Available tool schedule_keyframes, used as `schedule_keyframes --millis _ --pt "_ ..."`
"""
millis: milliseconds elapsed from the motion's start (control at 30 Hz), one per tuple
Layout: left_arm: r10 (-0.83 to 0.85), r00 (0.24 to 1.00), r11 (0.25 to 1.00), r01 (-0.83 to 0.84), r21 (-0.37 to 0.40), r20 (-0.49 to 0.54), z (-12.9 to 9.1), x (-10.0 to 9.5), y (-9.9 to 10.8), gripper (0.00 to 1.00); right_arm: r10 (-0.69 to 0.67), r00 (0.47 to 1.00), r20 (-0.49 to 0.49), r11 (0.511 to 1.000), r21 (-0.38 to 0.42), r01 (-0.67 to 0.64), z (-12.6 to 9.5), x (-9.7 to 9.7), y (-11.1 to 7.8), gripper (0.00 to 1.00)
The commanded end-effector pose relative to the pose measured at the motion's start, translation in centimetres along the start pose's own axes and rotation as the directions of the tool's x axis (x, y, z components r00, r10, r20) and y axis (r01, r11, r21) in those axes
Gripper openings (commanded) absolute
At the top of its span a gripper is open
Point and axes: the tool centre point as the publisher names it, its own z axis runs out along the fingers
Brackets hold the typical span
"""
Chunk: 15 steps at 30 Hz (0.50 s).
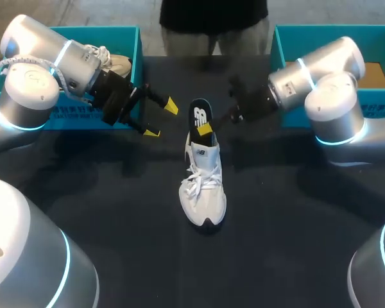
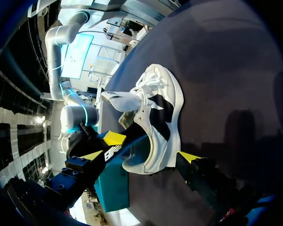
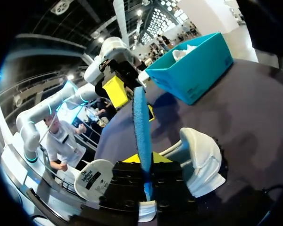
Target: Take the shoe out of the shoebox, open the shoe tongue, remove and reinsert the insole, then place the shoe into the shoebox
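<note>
Resting sole-down, white-and-black shoe [image 1: 204, 192], loose laces [image 1: 195, 181], dark insole [image 1: 199, 117] sticking up

Probably exhibition hall, bright ceiling lights [image 3: 167, 21]

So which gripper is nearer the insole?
Right. The right gripper is shut on the insole, which stands out of the shoe's heel; the left gripper hangs open beside it, not touching.
</note>
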Motion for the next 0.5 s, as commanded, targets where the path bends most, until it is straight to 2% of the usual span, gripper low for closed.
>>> schedule_keyframes --millis 33,200,500 --pt "0.001 1.000 1.000 -0.001 -0.003 -0.001 0.1 0.0 0.0 1.00 -0.007 1.000 -0.026 1.000 -0.002 0.007 1.2 -0.9 0.2 0.00" --pt "0.001 1.000 1.000 -0.001 -0.003 -0.001 0.1 0.0 0.0 1.00 -0.016 0.998 -0.053 1.000 0.007 0.016 1.8 -1.1 0.1 0.00" --pt "0.001 1.000 1.000 -0.001 -0.003 -0.001 0.1 0.0 0.0 1.00 0.033 0.998 -0.058 0.997 0.065 -0.029 2.3 0.2 -1.9 0.00"
